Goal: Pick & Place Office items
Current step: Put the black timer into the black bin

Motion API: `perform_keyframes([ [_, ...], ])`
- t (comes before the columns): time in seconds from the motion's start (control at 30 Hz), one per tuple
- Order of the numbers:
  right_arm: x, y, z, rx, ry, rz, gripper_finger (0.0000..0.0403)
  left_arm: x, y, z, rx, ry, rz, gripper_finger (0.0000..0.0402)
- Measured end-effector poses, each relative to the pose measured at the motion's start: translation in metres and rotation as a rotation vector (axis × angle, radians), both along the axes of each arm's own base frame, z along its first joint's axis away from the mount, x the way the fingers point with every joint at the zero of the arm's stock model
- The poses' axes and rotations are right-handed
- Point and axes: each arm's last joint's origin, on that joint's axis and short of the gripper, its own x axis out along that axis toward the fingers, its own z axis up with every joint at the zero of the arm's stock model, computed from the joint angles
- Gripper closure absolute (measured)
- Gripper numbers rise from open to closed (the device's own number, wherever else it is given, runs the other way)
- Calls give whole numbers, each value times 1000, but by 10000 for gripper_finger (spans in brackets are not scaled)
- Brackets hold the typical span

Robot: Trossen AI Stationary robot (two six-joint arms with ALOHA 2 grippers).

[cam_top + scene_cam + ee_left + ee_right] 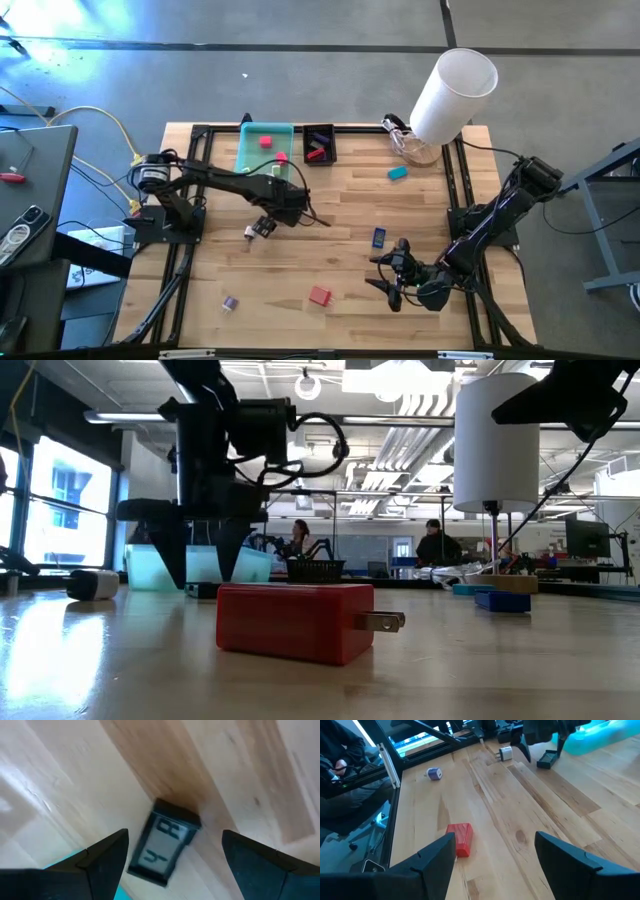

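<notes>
Office items scattered on the wooden table, counted from the high view and placed relative to the teal tray: two pink pieces lie inside the tray; a black basket just beside the tray holds red and dark pieces, number unclear. On the bare boards lie one teal piece beyond the basket, one blue piece toward the middle, one red block and one purple piece well apart from the tray near the front edge, and one white piece in front of the tray. A large white cylinder stands at the far corner.

Left gripper, fingers spread, hovers just in front of the tray, over a small black rectangular item that only the left wrist view shows clearly, its long axis running between the two fingers without touching either. Right gripper, fingers spread and holding nothing, waits near the front, beside the blue piece.

The low view best reveals the red block as a plug with metal prongs pointing sideways, and people in the room behind
</notes>
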Motion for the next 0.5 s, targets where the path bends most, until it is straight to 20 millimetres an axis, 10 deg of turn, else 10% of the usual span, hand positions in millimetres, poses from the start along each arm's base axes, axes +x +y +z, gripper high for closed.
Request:
perform_keyframes([
  [0.5,0,0,0,-1,1,0,143,8,1,-26,-41,72,-46,89],
])
